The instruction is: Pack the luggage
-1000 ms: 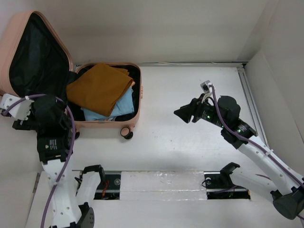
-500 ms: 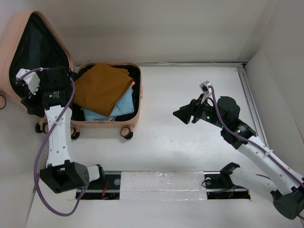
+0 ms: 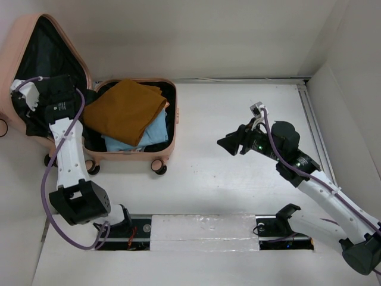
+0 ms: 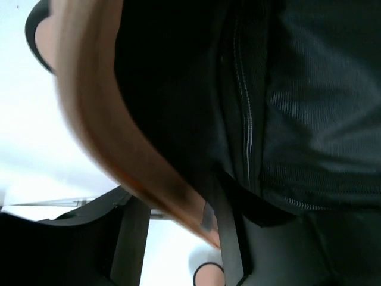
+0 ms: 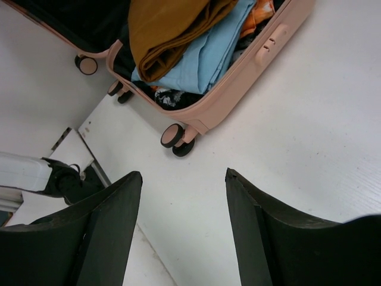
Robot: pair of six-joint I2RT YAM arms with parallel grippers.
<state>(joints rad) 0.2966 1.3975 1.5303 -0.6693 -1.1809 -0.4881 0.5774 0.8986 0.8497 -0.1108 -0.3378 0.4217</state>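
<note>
The luggage lies open at the far left, its peach base (image 3: 174,122) on the table and its black-lined lid (image 3: 41,65) standing up to the left. A mustard cloth (image 3: 122,110) lies on a light blue cloth (image 3: 152,132) in the base. My left gripper (image 3: 25,106) is at the lid's near rim. In the left wrist view the peach rim (image 4: 119,143) runs between my open left gripper (image 4: 178,250), against the right finger (image 4: 229,244). My right gripper (image 3: 221,143) hangs open and empty over the table's middle, right of the luggage (image 5: 238,77).
A caster wheel (image 3: 158,165) sticks out at the base's near corner and also shows in the right wrist view (image 5: 172,136). White walls close in the back and the right side (image 3: 351,89). A slot with the arm bases (image 3: 202,229) runs along the near edge.
My left arm has moved a little down and sideways at the lid's near rim. The right arm has stayed in place.
</note>
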